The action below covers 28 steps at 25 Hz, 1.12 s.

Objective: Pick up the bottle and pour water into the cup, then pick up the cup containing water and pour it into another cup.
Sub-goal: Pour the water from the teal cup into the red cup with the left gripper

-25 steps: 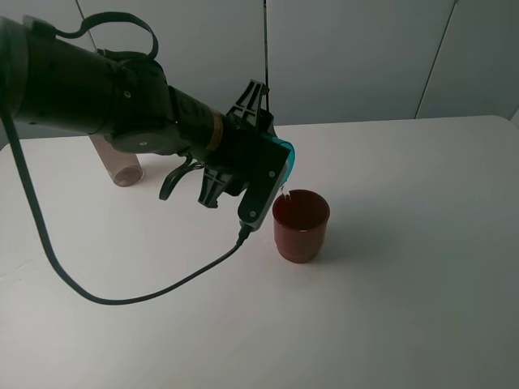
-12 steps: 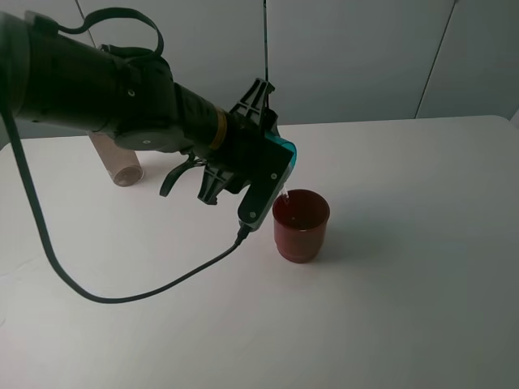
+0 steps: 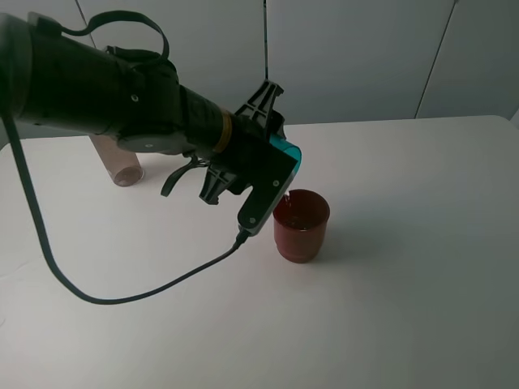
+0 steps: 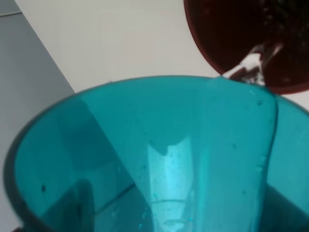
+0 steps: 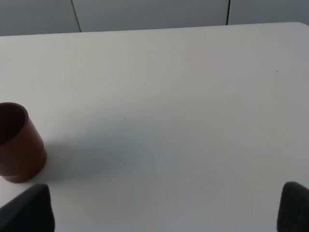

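My left gripper [image 3: 272,167] is shut on the teal cup [image 3: 286,151], which is tipped steeply with its rim over the dark red cup [image 3: 301,225]. In the left wrist view the teal cup [image 4: 145,159] fills the picture, and a thin stream of water [image 4: 246,65] runs from its lip into the red cup [image 4: 227,38]. The bottle [image 3: 120,164] stands at the back left, mostly hidden behind the left arm. The right gripper [image 5: 159,212] is open, away from the red cup [image 5: 17,142]; only its dark fingertips [image 5: 26,208] show, and it is out of the high view.
A black cable [image 3: 122,292] loops from the left arm across the white table [image 3: 389,308]. Grey wall panels [image 3: 349,57] close off the back edge of the table.
The left gripper has tipped the teal cup a little further over the red cup. The red cup and the bottle have stayed put.
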Available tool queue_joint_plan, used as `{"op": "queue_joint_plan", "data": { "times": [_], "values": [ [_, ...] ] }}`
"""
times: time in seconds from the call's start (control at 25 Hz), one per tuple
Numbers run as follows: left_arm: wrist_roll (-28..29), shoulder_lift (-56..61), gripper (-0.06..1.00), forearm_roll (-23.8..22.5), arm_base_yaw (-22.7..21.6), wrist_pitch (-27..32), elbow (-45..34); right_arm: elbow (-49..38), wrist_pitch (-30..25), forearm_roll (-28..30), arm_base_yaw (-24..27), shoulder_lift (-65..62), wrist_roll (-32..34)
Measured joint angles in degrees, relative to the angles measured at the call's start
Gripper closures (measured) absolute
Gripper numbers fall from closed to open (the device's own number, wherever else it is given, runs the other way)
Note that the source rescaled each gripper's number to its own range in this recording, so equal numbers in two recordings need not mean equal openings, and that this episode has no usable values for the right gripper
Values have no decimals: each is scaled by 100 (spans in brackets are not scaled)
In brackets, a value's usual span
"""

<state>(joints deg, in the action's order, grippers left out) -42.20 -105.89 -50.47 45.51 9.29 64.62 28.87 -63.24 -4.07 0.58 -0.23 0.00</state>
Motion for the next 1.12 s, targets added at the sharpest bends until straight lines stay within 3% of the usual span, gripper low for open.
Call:
{"op": "queue_joint_plan", "data": {
  "times": [1.12],
  "values": [
    [0,-64,87,-687,197,309,359,0,0,0,0,0,0]
  ]
}}
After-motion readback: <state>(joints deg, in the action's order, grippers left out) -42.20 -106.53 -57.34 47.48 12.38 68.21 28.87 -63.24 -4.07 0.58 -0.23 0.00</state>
